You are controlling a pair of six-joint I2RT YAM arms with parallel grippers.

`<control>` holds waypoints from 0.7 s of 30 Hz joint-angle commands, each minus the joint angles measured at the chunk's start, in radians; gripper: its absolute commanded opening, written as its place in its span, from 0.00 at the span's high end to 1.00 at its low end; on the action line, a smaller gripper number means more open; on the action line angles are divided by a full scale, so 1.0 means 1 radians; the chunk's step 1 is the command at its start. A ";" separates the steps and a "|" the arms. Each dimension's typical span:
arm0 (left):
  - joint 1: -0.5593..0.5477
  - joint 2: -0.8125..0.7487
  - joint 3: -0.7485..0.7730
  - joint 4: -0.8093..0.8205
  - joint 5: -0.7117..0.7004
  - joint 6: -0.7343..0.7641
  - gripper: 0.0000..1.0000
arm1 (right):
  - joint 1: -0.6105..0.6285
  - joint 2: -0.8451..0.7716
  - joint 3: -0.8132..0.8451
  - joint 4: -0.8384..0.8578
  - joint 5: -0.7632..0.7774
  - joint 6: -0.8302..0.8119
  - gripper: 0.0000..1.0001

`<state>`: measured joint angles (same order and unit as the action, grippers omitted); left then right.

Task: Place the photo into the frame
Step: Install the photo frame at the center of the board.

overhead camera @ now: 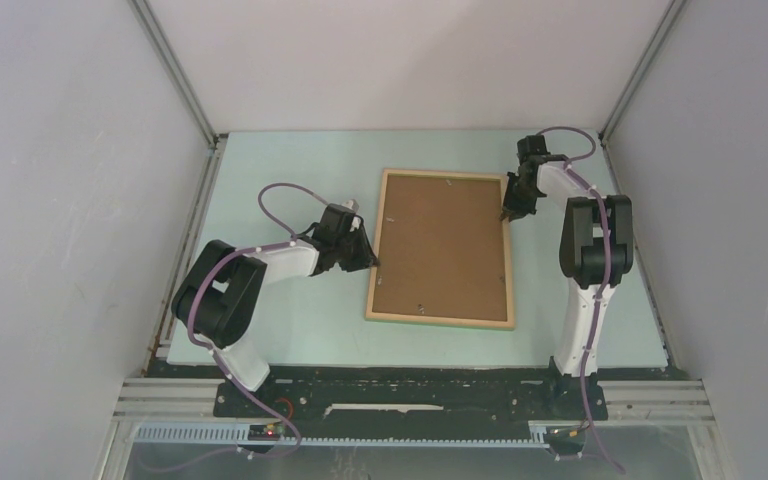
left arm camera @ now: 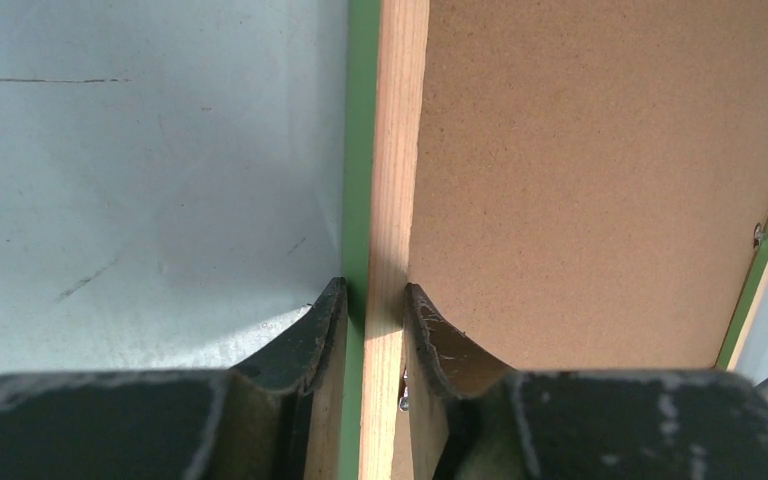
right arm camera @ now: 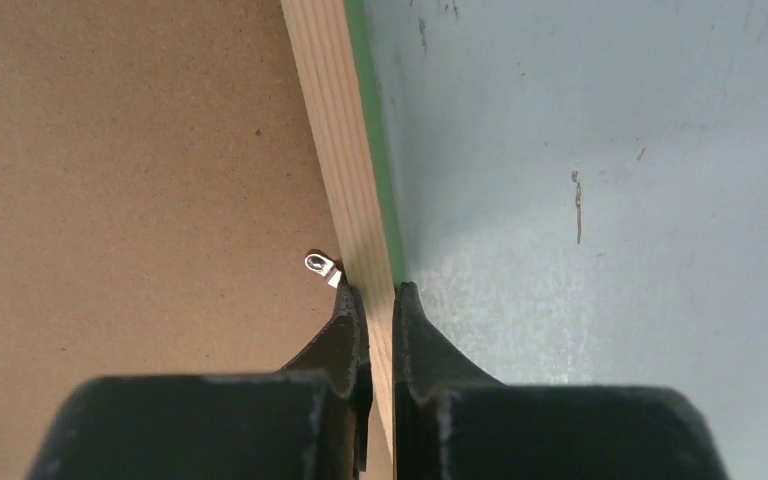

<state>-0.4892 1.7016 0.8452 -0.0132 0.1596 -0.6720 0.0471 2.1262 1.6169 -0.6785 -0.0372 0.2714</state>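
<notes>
The frame (overhead camera: 440, 319) lies flat on the table with its pale wood side up, and the brown backing board (overhead camera: 445, 245) sits inside it. The photo is hidden. My left gripper (overhead camera: 372, 262) is shut on the frame's left rail; in the left wrist view the gripper (left arm camera: 375, 295) has the wood and green edge (left arm camera: 395, 150) between its fingers. My right gripper (overhead camera: 509, 212) is shut, empty, at the right rail near the far corner; in the right wrist view the fingers are over the wood strip (right arm camera: 330, 130).
The frame rests on a pale green mat (overhead camera: 290, 320) between grey side walls. A small metal clip (right arm camera: 322, 267) sits on the backing board (right arm camera: 130, 170) beside my right fingers. Another fastener (left arm camera: 757, 236) shows at the board's far edge.
</notes>
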 commanded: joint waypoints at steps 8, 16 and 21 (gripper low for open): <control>0.011 -0.006 -0.009 -0.057 -0.017 0.029 0.75 | -0.026 0.006 0.000 0.036 -0.024 0.029 0.97; 0.011 -0.011 -0.006 -0.065 -0.012 0.031 0.76 | -0.017 -0.143 -0.105 0.052 -0.118 0.057 0.45; 0.012 -0.022 -0.008 -0.067 -0.016 0.032 0.76 | 0.005 -0.262 -0.260 0.058 -0.147 0.082 0.41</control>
<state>-0.4835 1.7016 0.8452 -0.0147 0.1600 -0.6716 0.0299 2.0014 1.4425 -0.6380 -0.1452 0.3122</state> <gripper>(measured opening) 0.260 0.584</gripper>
